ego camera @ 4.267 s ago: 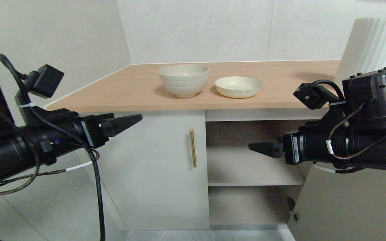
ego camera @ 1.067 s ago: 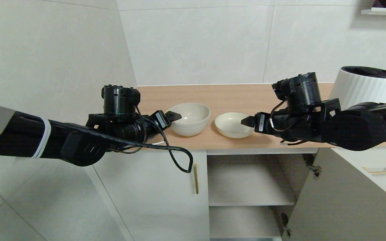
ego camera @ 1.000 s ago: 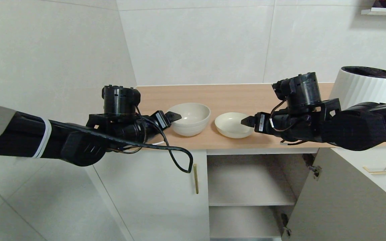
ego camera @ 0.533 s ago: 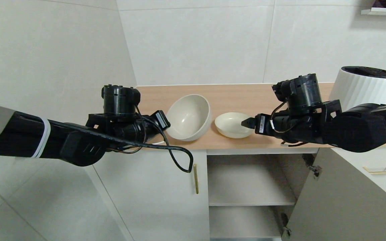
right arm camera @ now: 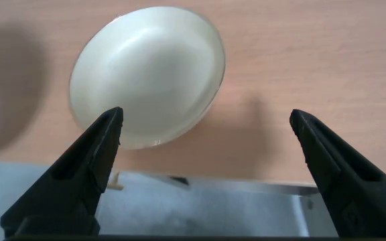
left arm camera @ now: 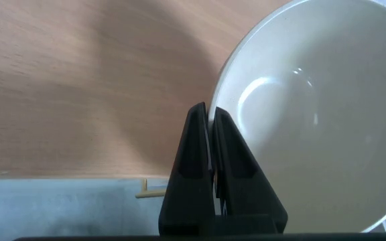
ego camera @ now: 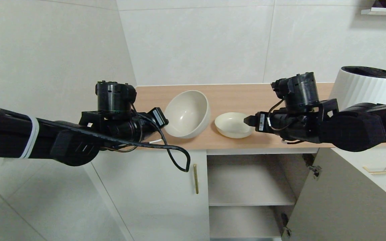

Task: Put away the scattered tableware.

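Observation:
A large cream bowl (ego camera: 188, 113) hangs tilted just above the wooden counter (ego camera: 240, 95), its opening facing me. My left gripper (ego camera: 164, 121) is shut on its near left rim; in the left wrist view the gripper (left arm camera: 210, 114) pinches the bowl (left arm camera: 307, 114) edge between both fingers. A small shallow cream dish (ego camera: 233, 124) rests on the counter to the right. My right gripper (ego camera: 246, 119) sits at the dish's right edge. In the right wrist view that gripper (right arm camera: 205, 115) stands open wide, with the dish (right arm camera: 146, 73) ahead of its fingers and apart from them.
A white ribbed cylinder (ego camera: 367, 85) stands at the counter's right end. Below the counter the right cupboard is open, showing two bare shelves (ego camera: 250, 187), with its door (ego camera: 340, 201) swung out to the right. The left cupboard door with a gold handle (ego camera: 195, 179) is closed.
My left gripper has come down, lifted the large bowl off the counter and tipped it up. The right gripper has stayed open and moved across and slightly down. The camera rose since the earliest frame.

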Available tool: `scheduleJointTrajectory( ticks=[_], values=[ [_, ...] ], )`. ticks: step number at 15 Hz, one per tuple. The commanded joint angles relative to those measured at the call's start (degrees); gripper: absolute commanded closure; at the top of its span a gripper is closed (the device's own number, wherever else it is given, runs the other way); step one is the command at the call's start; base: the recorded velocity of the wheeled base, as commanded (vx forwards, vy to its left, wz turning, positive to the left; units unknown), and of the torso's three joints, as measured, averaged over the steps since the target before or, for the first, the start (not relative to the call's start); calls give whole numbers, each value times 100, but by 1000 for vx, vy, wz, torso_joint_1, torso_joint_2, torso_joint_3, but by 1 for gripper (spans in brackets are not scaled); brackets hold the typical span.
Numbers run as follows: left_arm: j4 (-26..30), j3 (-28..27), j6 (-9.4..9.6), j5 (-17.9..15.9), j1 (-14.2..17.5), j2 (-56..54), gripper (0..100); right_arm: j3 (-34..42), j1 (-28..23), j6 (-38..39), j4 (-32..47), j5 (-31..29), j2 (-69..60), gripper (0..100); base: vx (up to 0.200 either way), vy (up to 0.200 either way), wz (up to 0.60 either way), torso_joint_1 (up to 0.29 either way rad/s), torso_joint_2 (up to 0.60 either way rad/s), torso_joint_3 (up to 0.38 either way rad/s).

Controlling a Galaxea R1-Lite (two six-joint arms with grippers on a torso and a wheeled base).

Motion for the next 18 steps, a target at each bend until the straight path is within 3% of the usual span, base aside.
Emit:
scheduleJointTrajectory(
  ticks=[1,4,5,6,17,18],
  values=[
    [4,98,0,-69,0,-244,100,-389,51,-8,225,-199,361,0,0,0,0,0,0,0],
    [4,274,9,-368,0,-481,100,-705,51,-8,427,-384,624,0,0,0,0,0,0,0],
    [-23,476,9,-816,0,-709,100,-899,51,-96,436,-542,818,0,0,0,0,0,0,0],
    [-23,494,9,-869,0,-727,100,-916,51,-131,427,-568,862,0,0,0,0,0,0,0],
    [-31,520,0,-904,9,-718,100,-1110,-20,-140,427,-726,1187,0,0,0,0,0,0,0],
    [-31,520,0,-904,9,-727,100,-1118,-20,-140,436,-726,1187,100,0,0,0,0,0,0]
  ],
)
